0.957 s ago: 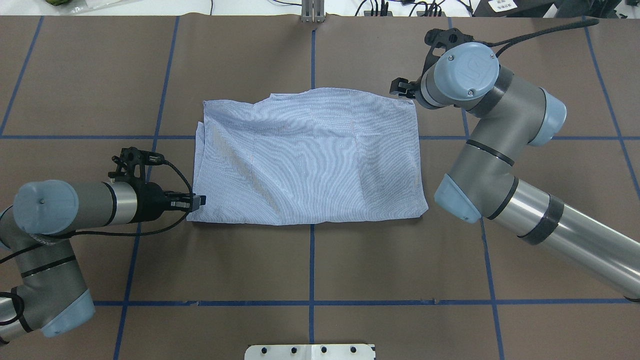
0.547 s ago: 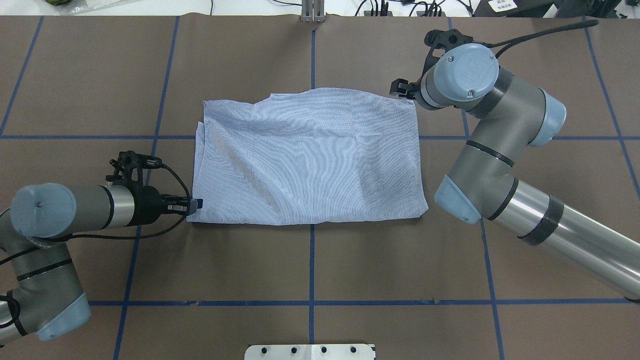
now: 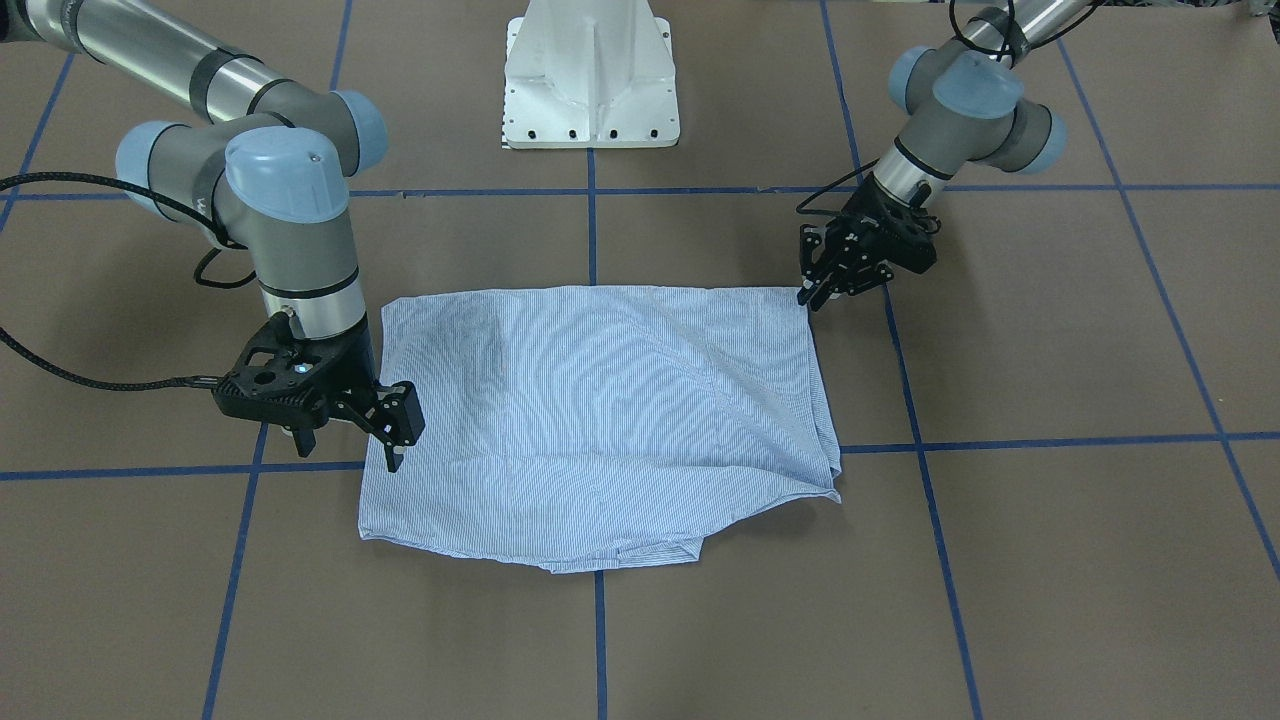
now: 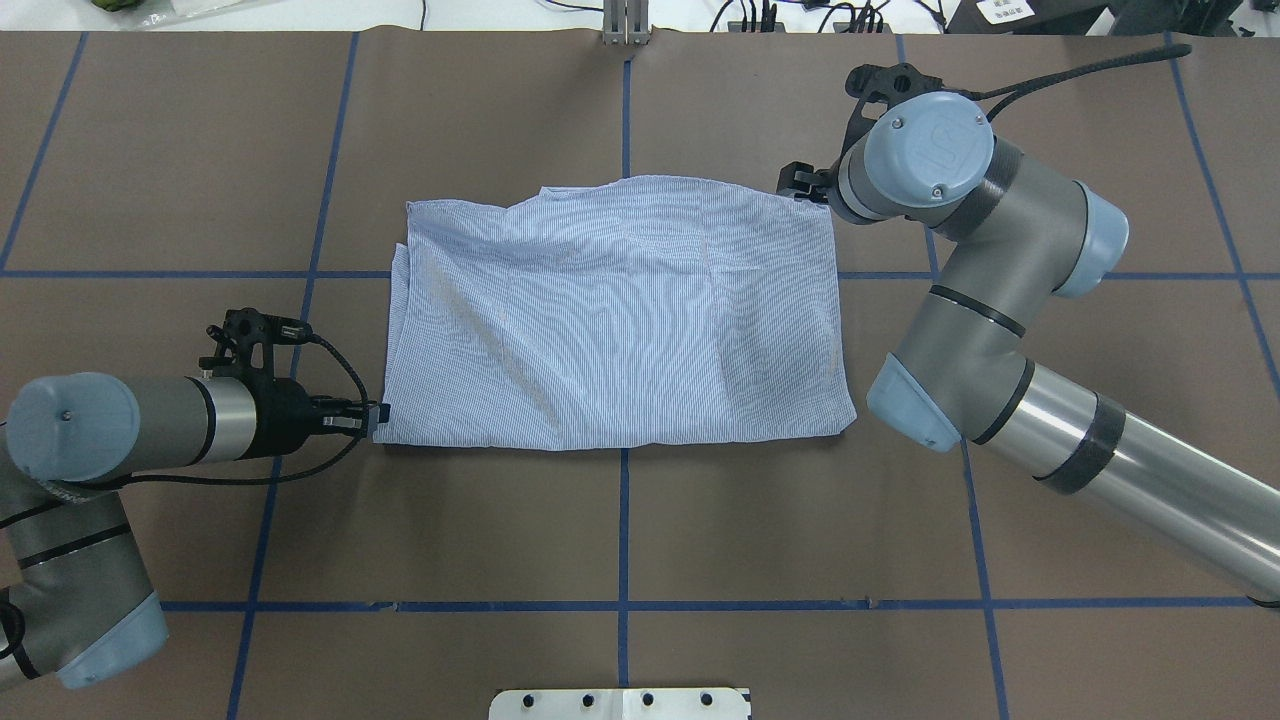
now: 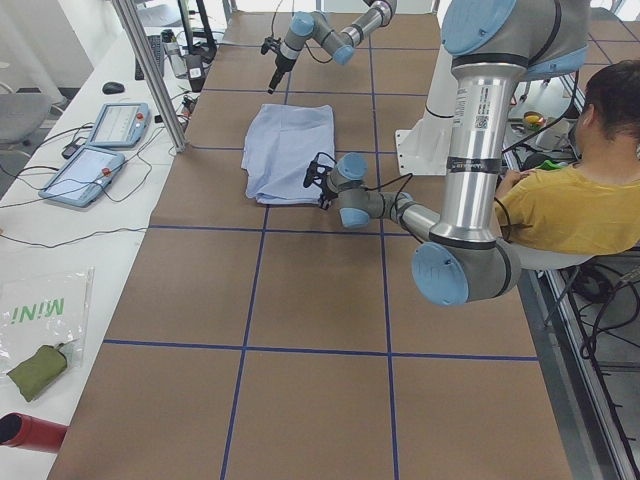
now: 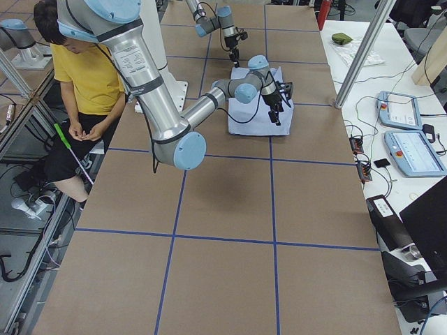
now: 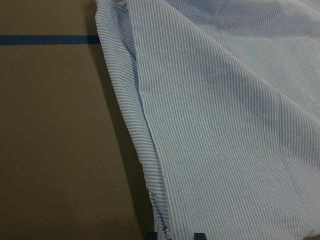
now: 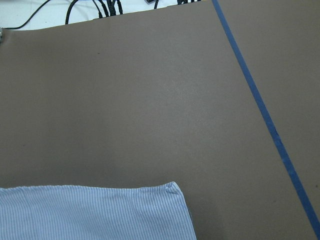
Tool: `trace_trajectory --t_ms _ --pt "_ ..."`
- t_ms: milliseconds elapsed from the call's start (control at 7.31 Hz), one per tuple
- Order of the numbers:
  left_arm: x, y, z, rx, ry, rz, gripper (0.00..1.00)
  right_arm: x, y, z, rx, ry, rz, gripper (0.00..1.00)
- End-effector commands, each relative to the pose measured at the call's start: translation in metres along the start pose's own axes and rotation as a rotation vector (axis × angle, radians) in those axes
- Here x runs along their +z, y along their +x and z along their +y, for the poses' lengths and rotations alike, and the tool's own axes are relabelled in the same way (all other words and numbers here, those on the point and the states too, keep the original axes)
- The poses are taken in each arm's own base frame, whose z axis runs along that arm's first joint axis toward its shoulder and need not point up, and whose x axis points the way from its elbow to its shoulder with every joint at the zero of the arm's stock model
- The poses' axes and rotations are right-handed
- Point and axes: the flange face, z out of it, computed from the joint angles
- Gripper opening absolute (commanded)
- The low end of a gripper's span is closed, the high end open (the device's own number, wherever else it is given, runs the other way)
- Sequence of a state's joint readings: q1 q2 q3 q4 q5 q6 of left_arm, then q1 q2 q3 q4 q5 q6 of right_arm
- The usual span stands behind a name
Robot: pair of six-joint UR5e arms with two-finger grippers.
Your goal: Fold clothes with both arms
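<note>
The shirt [image 4: 615, 315] lies folded into a rough rectangle about the middle of the surface [image 4: 620, 530], somewhat nearer the edge far from the robot. The left end effector [image 4: 378, 420] sits low at the shirt's corner toward the robot-side and left edges, its fingers slightly spread with the fabric's edge between the tips. The right end effector [image 3: 348, 448] hangs at the shirt's corner toward the far and right edges, spread wide, one finger over the cloth's border.
</note>
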State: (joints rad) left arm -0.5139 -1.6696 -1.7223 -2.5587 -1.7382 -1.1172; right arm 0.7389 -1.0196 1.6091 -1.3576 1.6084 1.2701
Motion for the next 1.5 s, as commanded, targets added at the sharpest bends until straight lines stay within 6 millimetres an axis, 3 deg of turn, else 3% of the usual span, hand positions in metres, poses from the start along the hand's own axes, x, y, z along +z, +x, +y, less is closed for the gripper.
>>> trace_trajectory --t_ms 0,410,547,821,1368 --pt "0.001 0.002 0.001 0.0 -0.005 0.006 0.0 0.001 0.0 0.001 0.0 0.002 0.001 1.0" --pt "0.0 0.002 0.002 0.005 -0.004 0.008 0.0 0.002 -0.001 0.004 0.0 0.005 0.004 1.0" --pt "-0.003 -0.006 0.006 0.009 -0.007 0.002 0.0 0.001 -0.001 0.004 0.0 0.006 0.003 1.0" --pt "-0.025 -0.025 0.019 0.014 -0.002 0.016 0.0 0.002 -0.001 0.005 0.0 0.006 0.004 1.0" --pt "-0.029 -0.018 0.026 0.019 -0.008 0.029 0.0 0.002 -0.003 0.006 0.003 0.01 0.004 1.0"
